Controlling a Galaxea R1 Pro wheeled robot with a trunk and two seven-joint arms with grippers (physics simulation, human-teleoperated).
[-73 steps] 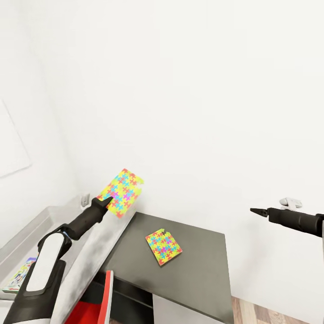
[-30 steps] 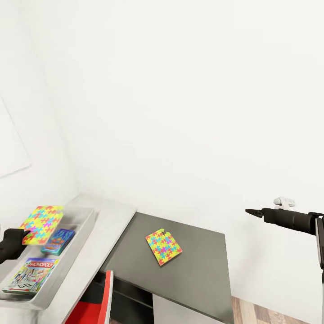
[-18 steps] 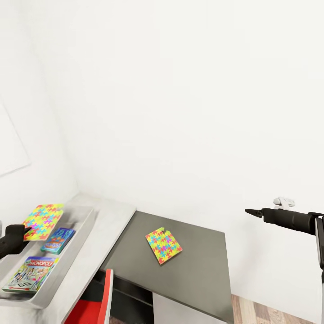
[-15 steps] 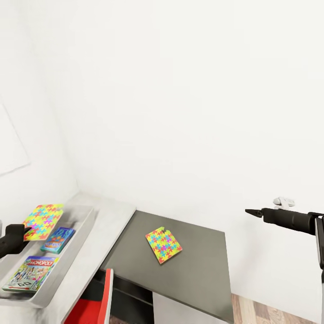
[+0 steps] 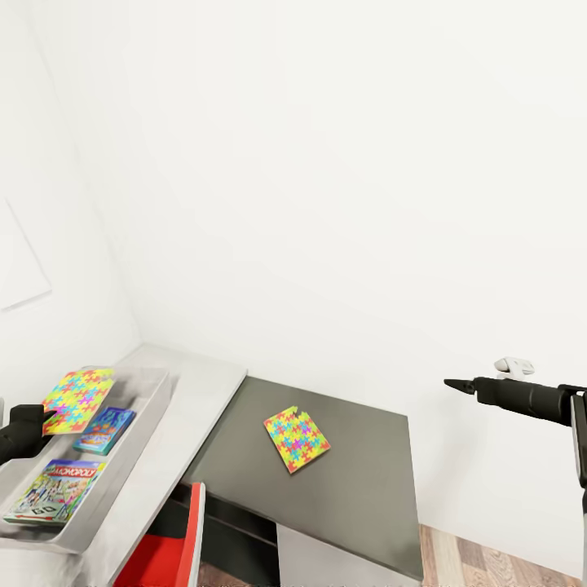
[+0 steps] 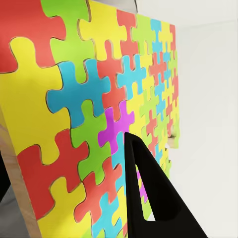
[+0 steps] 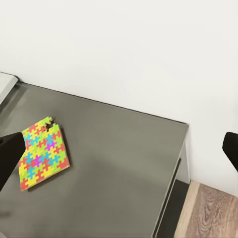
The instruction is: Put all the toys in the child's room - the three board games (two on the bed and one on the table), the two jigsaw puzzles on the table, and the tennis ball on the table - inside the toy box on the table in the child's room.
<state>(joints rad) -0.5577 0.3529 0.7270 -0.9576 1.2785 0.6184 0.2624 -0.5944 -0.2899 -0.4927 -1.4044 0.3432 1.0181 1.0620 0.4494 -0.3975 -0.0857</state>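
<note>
Step in hand: since my left gripper (image 5: 37, 421) is clamped on one jigsaw puzzle (image 5: 77, 399) and holds it above the far end of the toy box (image 5: 143, 424), I judge the drop comes next.
How to do it well: I'd lower it flat inside the walls, above the blue game (image 5: 104, 430), before opening.
Other puzzle: flat on the dark cabinet top (image 5: 359, 481), at 3 o'clock from the toy box.
Right gripper (image 5: 456, 383): idle at 3 o'clock from that puzzle (image 5: 297, 439); the wrist view shows its fingers spread wide, nothing between them.
Also boxed: Monopoly game (image 5: 54, 490).
</note>
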